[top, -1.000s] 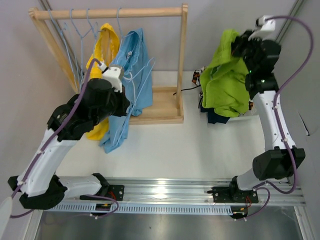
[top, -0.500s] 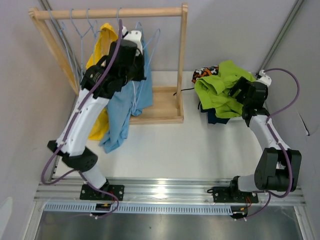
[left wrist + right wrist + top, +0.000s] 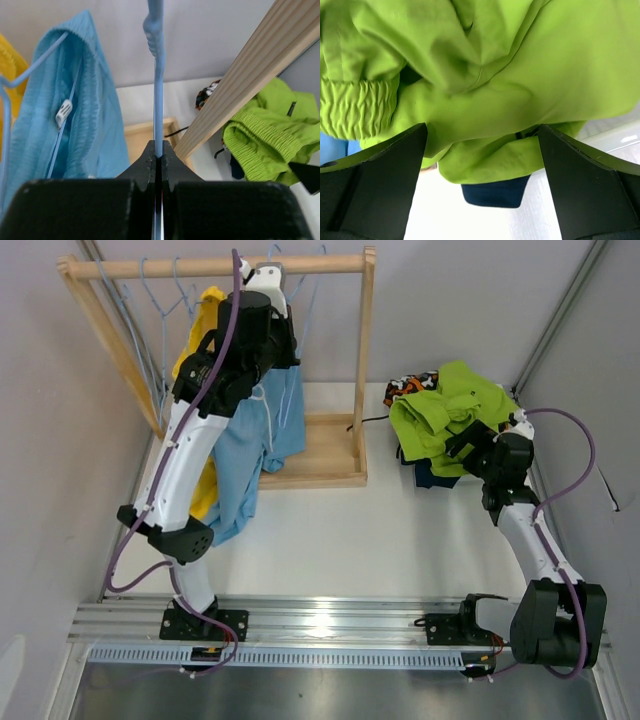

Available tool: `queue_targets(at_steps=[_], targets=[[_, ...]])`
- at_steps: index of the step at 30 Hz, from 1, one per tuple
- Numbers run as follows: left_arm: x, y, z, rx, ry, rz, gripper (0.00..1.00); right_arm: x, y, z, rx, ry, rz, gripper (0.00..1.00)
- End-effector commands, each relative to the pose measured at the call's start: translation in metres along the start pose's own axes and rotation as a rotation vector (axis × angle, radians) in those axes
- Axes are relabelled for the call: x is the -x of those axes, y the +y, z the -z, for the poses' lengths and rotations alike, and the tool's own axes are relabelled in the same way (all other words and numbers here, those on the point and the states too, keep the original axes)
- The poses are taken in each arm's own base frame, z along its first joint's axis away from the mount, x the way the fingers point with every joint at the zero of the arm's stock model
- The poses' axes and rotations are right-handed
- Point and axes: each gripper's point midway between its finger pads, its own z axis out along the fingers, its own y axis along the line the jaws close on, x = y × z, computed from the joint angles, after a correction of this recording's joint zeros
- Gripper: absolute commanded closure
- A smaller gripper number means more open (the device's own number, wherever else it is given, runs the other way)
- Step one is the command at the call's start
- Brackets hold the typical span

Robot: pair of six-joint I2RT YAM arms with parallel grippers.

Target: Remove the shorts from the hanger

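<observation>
My left gripper [image 3: 268, 278] is up at the wooden rail [image 3: 215, 266], shut on the thin bar of a light blue hanger [image 3: 158, 100]; in the left wrist view the gripper [image 3: 158, 152] pinches it tight. Light blue shorts [image 3: 268, 425] and yellow shorts [image 3: 207, 322] hang just beside it on their own hangers. The lime green shorts [image 3: 450, 408] lie on a pile at the right, over black patterned shorts [image 3: 410, 386] and navy shorts [image 3: 495, 192]. My right gripper [image 3: 467, 445] stands open at the pile's near edge, and the right wrist view shows the gripper [image 3: 482, 150] holding nothing, lime green fabric [image 3: 495, 75] close ahead.
Several bare blue hangers [image 3: 150, 295] hang at the rail's left end. The rack's wooden post [image 3: 365, 360] and base tray [image 3: 320, 455] stand between the two arms. Grey walls close in on both sides.
The right gripper came down, opened and let the lime green shorts fall on the pile. The left arm rose with the hanger up to the rail.
</observation>
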Motion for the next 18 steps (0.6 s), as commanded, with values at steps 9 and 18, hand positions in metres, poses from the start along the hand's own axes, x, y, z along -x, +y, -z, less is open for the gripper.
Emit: queue_targets(at_steps=[9, 18], targets=[[0.038, -0.030, -0.057, -0.117, -0.184, 0.051, 1.00, -0.004, 0.020, 0.010, 0.115, -0.007, -0.010, 0.01], [0.016, -0.027, -0.093, -0.153, -0.125, 0.119, 1.00, -0.016, 0.018, 0.014, 0.135, 0.006, -0.004, 0.01]])
